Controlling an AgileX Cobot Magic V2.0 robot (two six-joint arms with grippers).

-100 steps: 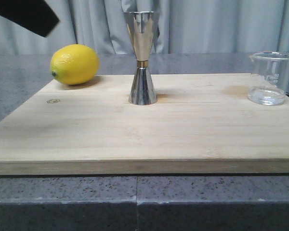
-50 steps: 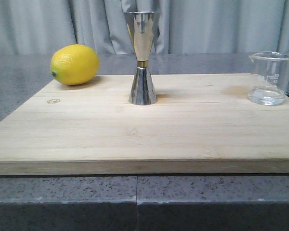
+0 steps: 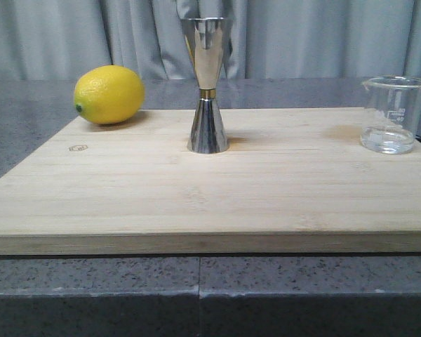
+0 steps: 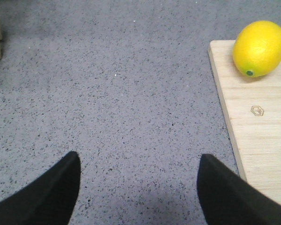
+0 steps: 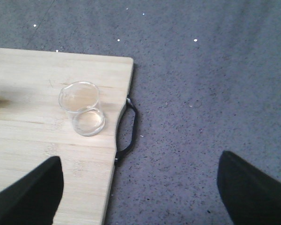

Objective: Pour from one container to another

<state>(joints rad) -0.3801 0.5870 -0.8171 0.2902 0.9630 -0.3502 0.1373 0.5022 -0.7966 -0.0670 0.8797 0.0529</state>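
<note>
Nothing is in hand yet; this looks like the reach before the pour. The beaker (image 3: pixel 393 114) stands upright near the right edge of the wooden board (image 3: pixel 210 203), a little clear liquid in it, well apart from the steel jigger (image 3: pixel 208 84) at the board's middle. The right gripper (image 5: pixel 140 187) hangs spread wide and empty above it, the left gripper (image 4: pixel 138 187) only partly open over bare counter (the lemon (image 3: pixel 109 93) sits idle). Next, I judge, the right fingers must descend around the beaker's wall.

Jigger (image 3: pixel 208 91) stands upright mid-board (image 3: pixel 210 203), lemon (image 3: pixel 109 94) sits at the back left corner, beaker (image 3: pixel 393 114) waits far right.
</note>
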